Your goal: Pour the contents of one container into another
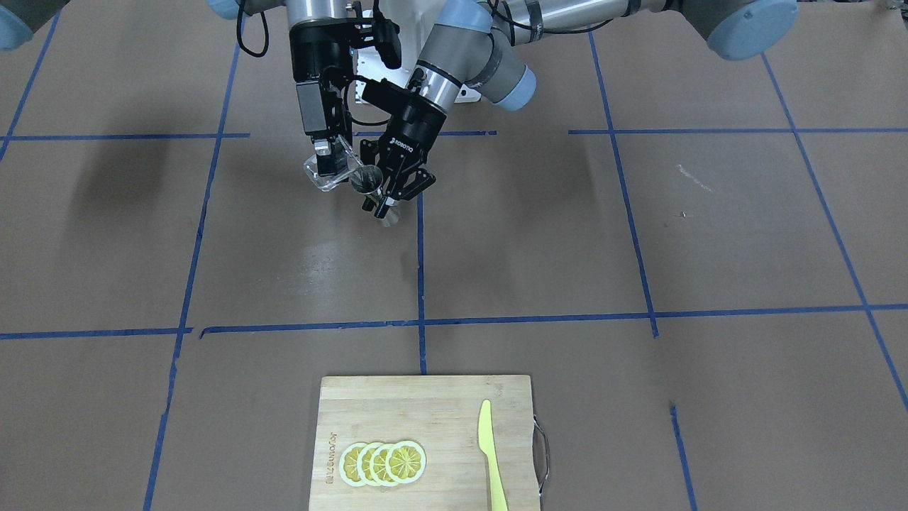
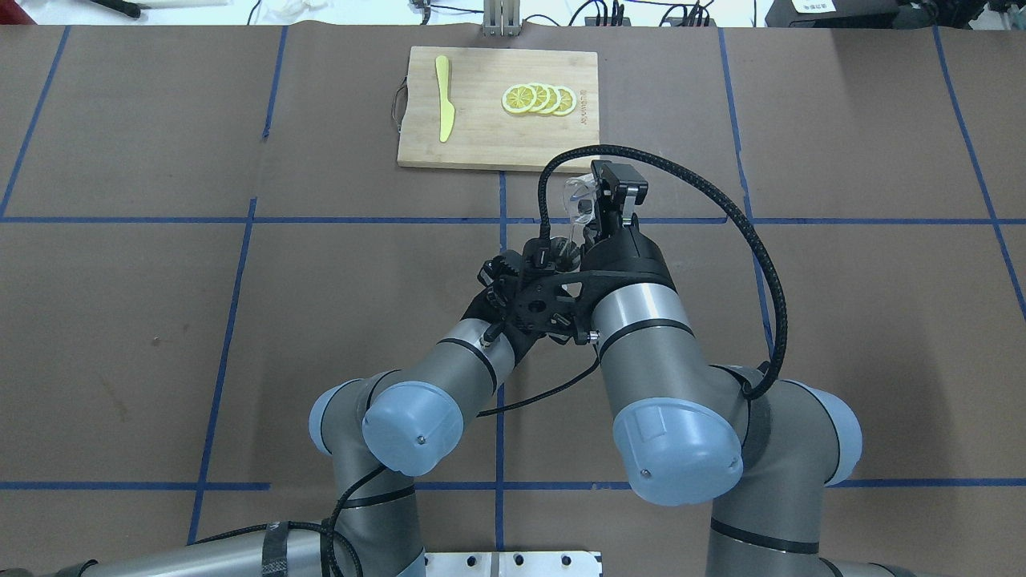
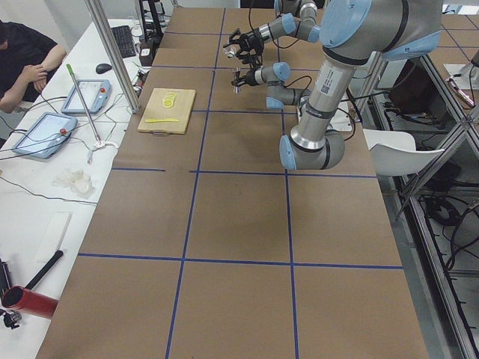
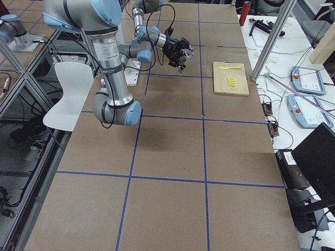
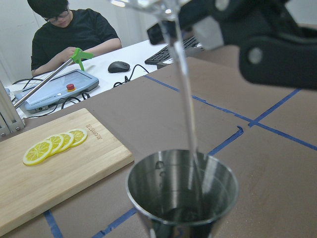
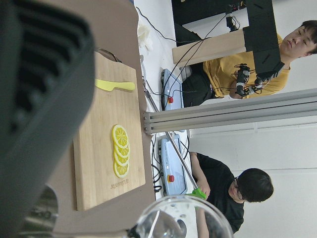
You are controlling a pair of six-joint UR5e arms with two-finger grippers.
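**Mid-pour, glass over jigger**

From across the table, the right gripper [image 1: 325, 162] pinches a small clear glass cup [image 1: 339, 172] and holds it tipped. The cup's mouth leans toward a small silver-grey, hourglass-shaped metal jigger [image 1: 367, 179]. The left gripper [image 1: 386, 193] clamps that jigger about its waist, upright, just beneath the cup's lip. Both seem lifted off the brown paper-covered table [image 1: 638, 248], I'd guess so that lip and bowl can meet closely.

From behind the robot, the two wrists crowd together. The cup shows past the right gripper, while the jigger is mostly hidden.

In the side views both grippers are too small to read their fingers.

From the left wrist, a thin clear stream [image 5: 184, 99] drops into the jigger's bowl, where liquid pools (so the pour looks well underway). The right gripper's fingers show here.

From the right wrist, the cup's rim fills the bottom edge. Well beyond lie a wooden cutting board [image 6: 99, 163], yellow lemon slices [image 6: 120, 157] and a yellow plastic knife [image 6: 115, 85], out of harm's way.
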